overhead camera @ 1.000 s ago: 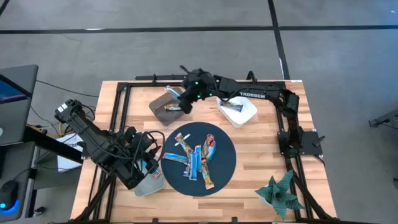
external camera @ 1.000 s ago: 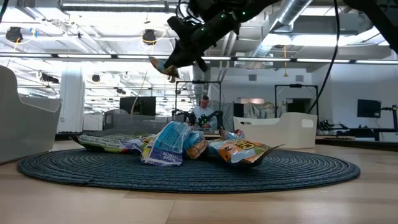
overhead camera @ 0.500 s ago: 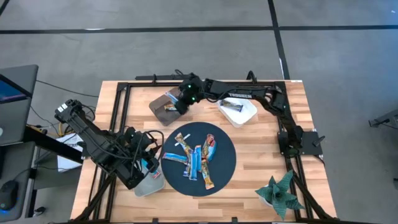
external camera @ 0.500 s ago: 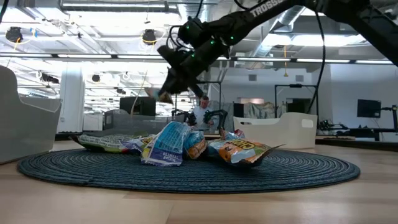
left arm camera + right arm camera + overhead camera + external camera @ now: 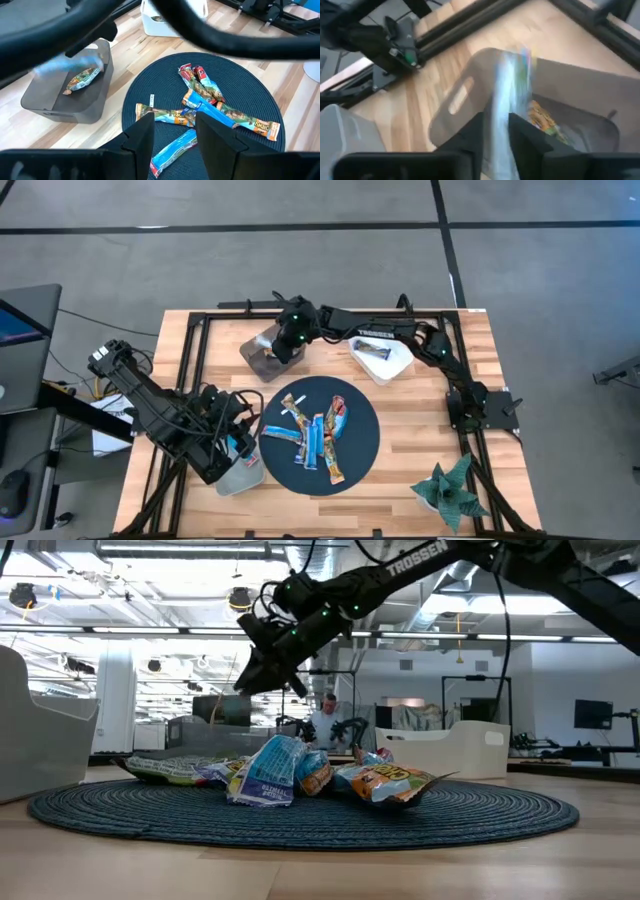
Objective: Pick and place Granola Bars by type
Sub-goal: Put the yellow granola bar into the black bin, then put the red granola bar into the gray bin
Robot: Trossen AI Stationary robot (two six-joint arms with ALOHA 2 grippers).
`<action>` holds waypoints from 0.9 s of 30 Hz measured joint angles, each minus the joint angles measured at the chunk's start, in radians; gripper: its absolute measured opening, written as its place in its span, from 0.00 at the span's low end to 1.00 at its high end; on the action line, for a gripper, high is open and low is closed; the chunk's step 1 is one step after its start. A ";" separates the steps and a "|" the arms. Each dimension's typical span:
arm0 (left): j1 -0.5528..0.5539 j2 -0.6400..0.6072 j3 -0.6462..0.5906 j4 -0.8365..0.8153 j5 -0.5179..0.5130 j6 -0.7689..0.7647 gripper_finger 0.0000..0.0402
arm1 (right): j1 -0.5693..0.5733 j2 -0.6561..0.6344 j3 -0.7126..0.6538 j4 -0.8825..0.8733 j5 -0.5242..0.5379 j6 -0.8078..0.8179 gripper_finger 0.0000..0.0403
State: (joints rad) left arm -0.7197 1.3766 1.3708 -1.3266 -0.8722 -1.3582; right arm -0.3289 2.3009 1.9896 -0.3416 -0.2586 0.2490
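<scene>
Several granola bars (image 5: 315,435) in blue, orange-brown and red wrappers lie in a pile on the round dark mat (image 5: 360,425), and show again in the low view (image 5: 275,772) and the left wrist view (image 5: 210,107). My right gripper (image 5: 284,340) reaches over the grey bin (image 5: 258,356) at the far left, opening to let go of one bar (image 5: 512,85). Another orange bar (image 5: 542,117) lies in that bin. My left gripper (image 5: 175,125) is open and waits at the near left (image 5: 240,445). My right gripper releases a granola bar from between its two fingers (image 5: 475,131); the bar's blue, white and orange wrapper (image 5: 507,102) shows past the fingertips. The fingers slant down from the table's right side. The bar is falling into the grey bin (image 5: 470,82).
A white bin (image 5: 385,358) with a bar in it stands at the far right of the mat. A second grey bin (image 5: 240,475) sits under my left gripper. A thin white stick (image 5: 292,402) lies on the mat; a green paper plant (image 5: 450,490) stands near right.
My right gripper has carried the bar toward the table's left edge and lowered, from beside the grey bin to over it. It has begun to open, letting go of the bar.
</scene>
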 joint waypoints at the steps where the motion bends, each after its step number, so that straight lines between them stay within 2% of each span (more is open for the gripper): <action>1: 0.000 0.000 0.000 0.000 0.003 0.000 0.35 | 0.000 0.000 0.003 0.006 0.001 -0.010 0.25; 4: 0.000 0.000 0.000 0.000 0.004 0.000 0.35 | -0.004 -0.003 0.005 0.007 0.021 -0.014 0.37; 7: 0.000 0.000 0.000 0.000 0.015 0.000 0.35 | -0.016 -0.015 0.002 -0.011 -0.001 -0.018 0.47; 11: 0.000 0.000 0.000 0.000 0.030 0.016 0.35 | -0.020 -0.076 0.006 -0.124 -0.033 -0.085 0.55; 15: 0.000 0.000 0.000 0.001 0.005 0.047 0.35 | -0.002 -0.131 0.005 -0.367 -0.033 -0.203 0.57; 21: 0.001 0.000 0.000 0.061 -0.118 0.169 0.35 | 0.051 -0.192 0.003 -0.758 -0.028 -0.377 0.53; 27: 0.011 0.000 0.000 0.070 -0.134 0.239 0.35 | 0.136 -0.190 0.002 -0.975 -0.028 -0.458 0.49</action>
State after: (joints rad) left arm -0.7087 1.3766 1.3708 -1.2568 -1.0061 -1.1188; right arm -0.1930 2.1113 1.9911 -1.3169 -0.2868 -0.2087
